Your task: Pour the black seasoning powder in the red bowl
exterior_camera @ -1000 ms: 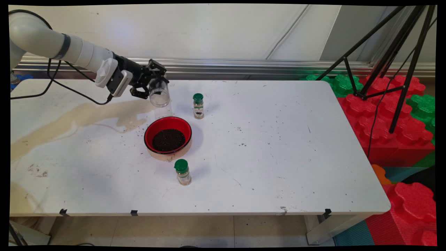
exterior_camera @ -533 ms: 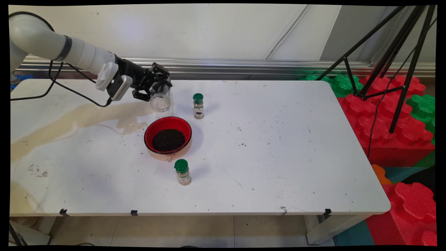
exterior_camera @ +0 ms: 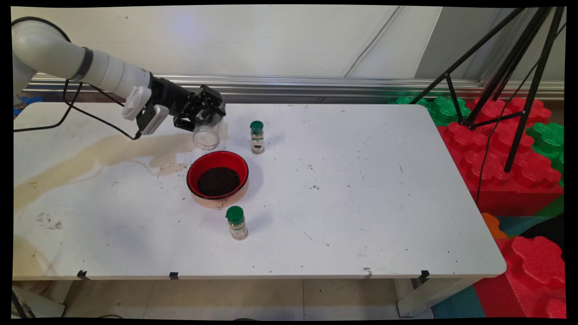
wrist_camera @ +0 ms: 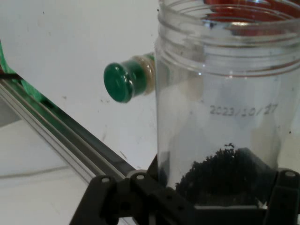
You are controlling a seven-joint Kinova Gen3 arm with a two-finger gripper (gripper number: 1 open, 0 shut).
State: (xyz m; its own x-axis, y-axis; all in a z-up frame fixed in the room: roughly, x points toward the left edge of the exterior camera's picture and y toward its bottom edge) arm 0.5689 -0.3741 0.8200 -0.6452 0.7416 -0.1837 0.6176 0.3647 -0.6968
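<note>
Clear plastic jar [exterior_camera: 207,129], lidless, clamped in the gripper [exterior_camera: 202,109] and tilted, mouth angled down toward the red bowl [exterior_camera: 218,179]. A heap of dark granules [wrist_camera: 225,171] lies inside the jar; a printed date shows on its wall.

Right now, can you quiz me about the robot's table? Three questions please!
1. True or false: the gripper holds a clear jar.
2. What colour are the lids of the two small spice bottles, the far one and the near one?
3. Which is in the red bowl? A) water B) dark grains C) nothing

Key:
1. True. The jar is tilted, with its mouth toward the bowl.
2. Green.
3. B. A heap of dark grains also lies inside the jar.
</note>
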